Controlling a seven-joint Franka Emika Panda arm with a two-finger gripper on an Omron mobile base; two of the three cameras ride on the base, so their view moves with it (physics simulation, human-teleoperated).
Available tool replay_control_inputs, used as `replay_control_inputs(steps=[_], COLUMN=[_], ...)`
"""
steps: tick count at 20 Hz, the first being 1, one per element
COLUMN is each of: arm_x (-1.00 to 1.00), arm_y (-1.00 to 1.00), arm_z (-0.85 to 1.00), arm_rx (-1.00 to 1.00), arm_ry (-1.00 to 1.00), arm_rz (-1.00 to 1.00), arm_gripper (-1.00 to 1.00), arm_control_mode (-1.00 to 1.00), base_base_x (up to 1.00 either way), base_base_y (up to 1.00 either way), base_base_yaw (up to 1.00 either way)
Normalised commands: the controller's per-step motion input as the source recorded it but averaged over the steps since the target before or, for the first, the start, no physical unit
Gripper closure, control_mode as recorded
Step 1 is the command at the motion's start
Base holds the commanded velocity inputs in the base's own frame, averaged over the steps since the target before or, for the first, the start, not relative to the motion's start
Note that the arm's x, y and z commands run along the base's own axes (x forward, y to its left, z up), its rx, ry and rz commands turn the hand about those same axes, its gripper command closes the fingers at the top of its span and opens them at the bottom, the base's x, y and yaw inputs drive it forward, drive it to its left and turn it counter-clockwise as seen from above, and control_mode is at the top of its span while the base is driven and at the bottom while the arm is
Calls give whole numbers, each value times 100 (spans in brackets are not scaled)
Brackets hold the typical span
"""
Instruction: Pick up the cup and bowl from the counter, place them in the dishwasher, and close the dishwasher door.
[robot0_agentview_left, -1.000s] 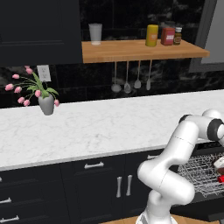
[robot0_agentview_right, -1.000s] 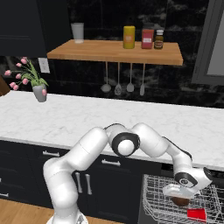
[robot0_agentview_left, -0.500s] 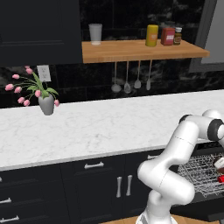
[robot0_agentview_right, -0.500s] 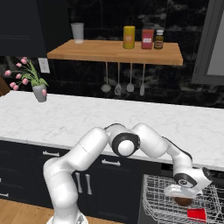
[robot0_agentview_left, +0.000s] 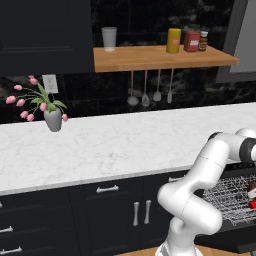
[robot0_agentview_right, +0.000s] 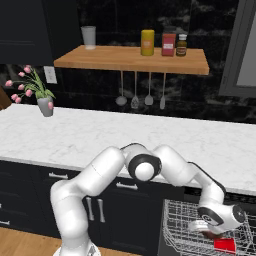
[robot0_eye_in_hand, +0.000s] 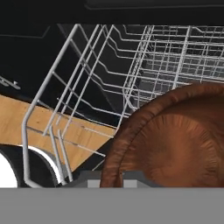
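Bowl (robot0_eye_in_hand: 170, 140) placement is the step in hand, by my judgement: my tool (robot0_agentview_right: 209, 230) hangs low inside the wire rack (robot0_agentview_right: 180, 225) of the dishwasher (robot0_agentview_right: 175, 195), nearly pressed together and pinching the rim of the brown wooden bowl, which fills the lower right of the hand view with its hollow facing the camera. Holding it by the rim keeps my fingers outside the hollow and lets the bowl go down between the rack wires; I judge it is not yet released. A red item, probably the cup (robot0_agentview_right: 225, 245), lies in the rack just beside my tool, so that half of the task appears done. The rack is drawn out over the open dishwasher door, which I cannot see clearly; below it the hand view shows wooden floor (robot0_eye_in_hand: 48, 127). The surface (robot0_agentview_left: 125, 145), a white marble-look slab, carries a grey vase of pink flowers (robot0_agentview_left: 50, 112) at its left end. Dark cabinets (robot0_agentview_left: 115, 210) with silver handles stand beneath it. Above, a wooden shelf (robot0_agentview_left: 160, 57) bears a pale tumbler (robot0_agentview_left: 108, 38), a yellow canister (robot0_agentview_left: 173, 40), a red box (robot0_agentview_left: 191, 41) and a small jar (robot0_agentview_left: 203, 41); utensils (robot0_agentview_left: 150, 90) hang from its underside against the black wall. Closing the door remains.
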Motion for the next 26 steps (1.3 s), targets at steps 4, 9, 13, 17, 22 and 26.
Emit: replay_control_inputs(steps=[4,9,13,17,22,26], arm_x=[-3,25,44,28,1,0], arm_y=[0,0,0,0,0,0], arm_z=[-6,-30,-21,-15,-54,-75], arm_rx=[0,0,0,0,1,2], arm_ry=[-15,-3,2,13,2,0], arm_rz=[-7,-10,-7,-4,0,0], arm_gripper=[100,100,100,100,100,100], arm_control_mode=[-100,-100,-100,-100,-100,-100], base_base_x=[0,0,0,0,0,0], base_base_y=[0,0,0,0,0,0], base_base_yaw=[0,0,0,0,0,0])
